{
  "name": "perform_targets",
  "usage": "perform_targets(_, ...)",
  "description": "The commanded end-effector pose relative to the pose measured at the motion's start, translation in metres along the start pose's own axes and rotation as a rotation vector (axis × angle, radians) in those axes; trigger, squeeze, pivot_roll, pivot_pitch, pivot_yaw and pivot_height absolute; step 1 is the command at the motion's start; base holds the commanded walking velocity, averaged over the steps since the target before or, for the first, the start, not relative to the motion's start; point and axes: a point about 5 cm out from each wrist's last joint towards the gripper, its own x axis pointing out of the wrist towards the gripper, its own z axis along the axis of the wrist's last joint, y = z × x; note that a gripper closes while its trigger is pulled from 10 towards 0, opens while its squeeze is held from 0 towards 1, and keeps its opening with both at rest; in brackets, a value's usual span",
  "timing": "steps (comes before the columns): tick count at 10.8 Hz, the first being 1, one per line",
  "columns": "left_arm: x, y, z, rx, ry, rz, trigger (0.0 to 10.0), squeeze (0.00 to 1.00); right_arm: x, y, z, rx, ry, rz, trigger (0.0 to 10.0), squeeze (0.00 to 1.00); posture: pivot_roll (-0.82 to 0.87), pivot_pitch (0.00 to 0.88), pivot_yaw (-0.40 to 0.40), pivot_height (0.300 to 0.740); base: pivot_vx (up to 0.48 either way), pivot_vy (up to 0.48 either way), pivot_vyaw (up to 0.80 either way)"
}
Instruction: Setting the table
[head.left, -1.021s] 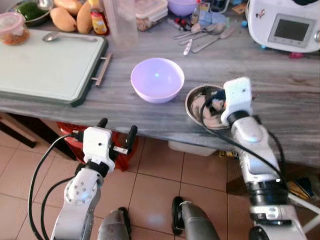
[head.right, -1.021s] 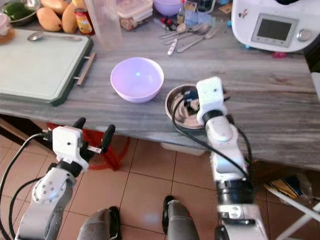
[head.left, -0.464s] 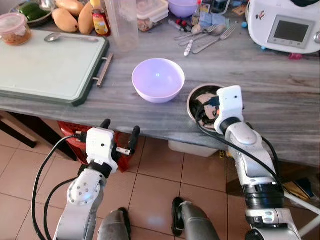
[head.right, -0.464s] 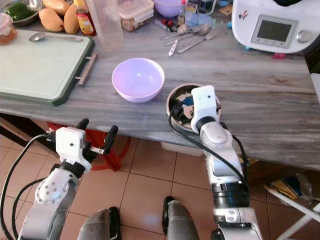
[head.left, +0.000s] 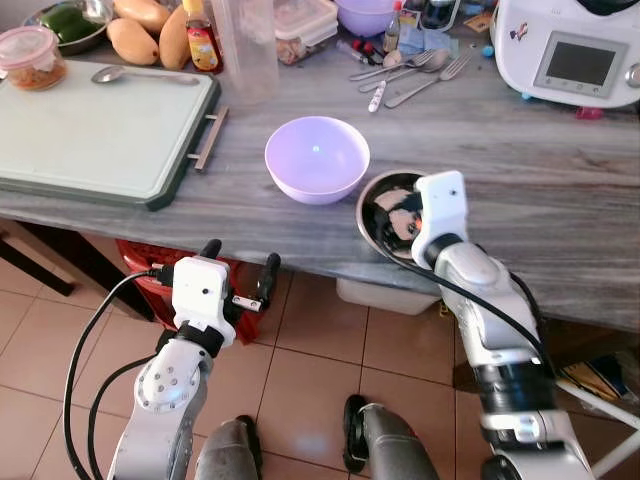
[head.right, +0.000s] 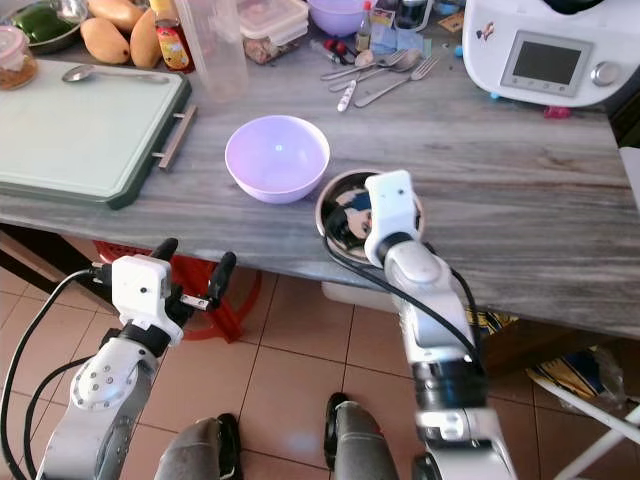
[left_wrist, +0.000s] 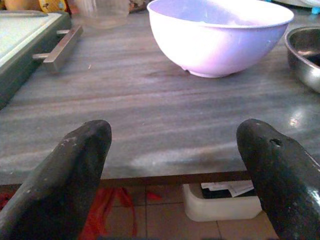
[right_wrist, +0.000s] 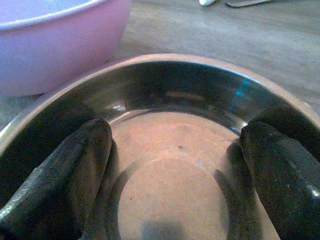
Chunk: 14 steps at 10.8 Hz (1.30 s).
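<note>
My right gripper (right_wrist: 175, 185) sits with its fingers spread wide inside the steel bowl (head.left: 385, 200) at the counter's (head.left: 560, 200) near edge, just beside the lilac bowl (head.left: 316, 158). I judge the grasp comes next: close on the rim (left gripper (head.left: 238, 275) idles, spread, below).

Steel bowl (right_wrist: 175, 165): polished metal, reflective. Lilac bowl (head.left: 316, 158): smooth glossy plastic. Tabletop (head.left: 560, 190): grey streaked wood grain, faint sheen noted.

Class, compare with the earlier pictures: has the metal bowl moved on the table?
Yes. The metal bowl, with the right gripper inside it, has slid toward the robot's left, nearer the purple bowl, which stayed put.
</note>
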Motion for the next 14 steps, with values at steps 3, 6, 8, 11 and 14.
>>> perform_targets(3, -0.005, -0.002, -0.002, -0.002, 0.015, -0.004, 10.0, 0.00, 0.008, 0.001, 0.000, -0.002, 0.009, 0.011, 10.0, 0.00, 0.01, 0.205, -0.020, 0.740, 0.000, 0.000, 0.00)
perform_targets(6, -0.006, -0.002, -0.003, -0.001, 0.019, -0.006, 10.0, 0.00, 0.015, 0.000, 0.000, 0.001, 0.003, 0.017, 10.0, 0.00, 0.02, 0.211, -0.018, 0.740, 0.000, 0.000, 0.00)
perform_targets(8, -0.007, -0.002, -0.003, 0.001, 0.022, -0.002, 10.0, 0.00, 0.014, -0.003, 0.009, 0.005, -0.037, 0.020, 10.0, 0.00, 0.02, 0.210, -0.020, 0.740, 0.000, 0.000, 0.00)
perform_targets(11, -0.006, 0.000, -0.003, 0.000, 0.021, 0.004, 10.0, 0.00, 0.003, -0.014, 0.012, -0.018, -0.096, -0.020, 10.0, 0.00, 0.01, 0.205, -0.020, 0.740, 0.000, 0.000, 0.00)
perform_targets(14, -0.005, 0.001, -0.003, -0.009, 0.016, 0.020, 10.0, 0.00, -0.007, -0.017, 0.033, -0.022, -0.270, -0.029, 10.0, 0.00, 0.01, 0.194, -0.020, 0.740, 0.000, 0.000, 0.00)
